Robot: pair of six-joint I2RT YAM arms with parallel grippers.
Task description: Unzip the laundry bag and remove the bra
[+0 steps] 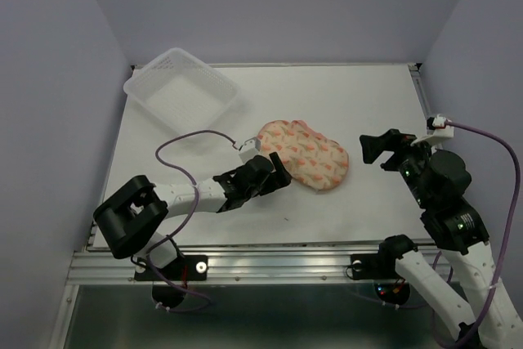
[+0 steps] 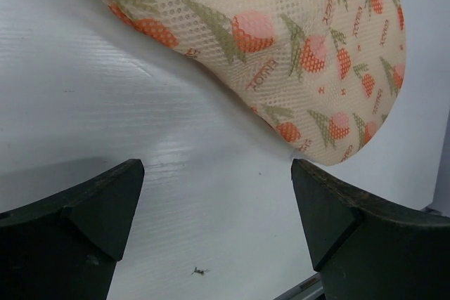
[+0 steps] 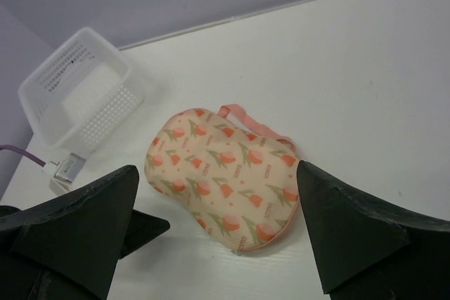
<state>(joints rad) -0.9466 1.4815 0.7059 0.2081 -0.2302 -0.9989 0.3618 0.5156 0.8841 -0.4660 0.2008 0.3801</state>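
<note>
The laundry bag (image 1: pixel 305 155) lies closed on the white table's middle: a peach mesh pouch with orange-red flower motifs. It also shows in the left wrist view (image 2: pixel 281 40) and in the right wrist view (image 3: pixel 225 173), where its thin pink loop (image 3: pixel 242 117) sticks out at the far side. My left gripper (image 1: pixel 274 172) is open and empty, low over the table just at the bag's near-left edge. My right gripper (image 1: pixel 369 149) is open and empty, raised to the right of the bag. The bra is hidden.
A white plastic rectangular basket (image 1: pixel 181 87) stands tilted at the back left of the table (image 1: pixel 368 96); it also shows in the right wrist view (image 3: pixel 77 89). A purple cable (image 1: pixel 184 140) loops from the left arm. Grey walls close in three sides.
</note>
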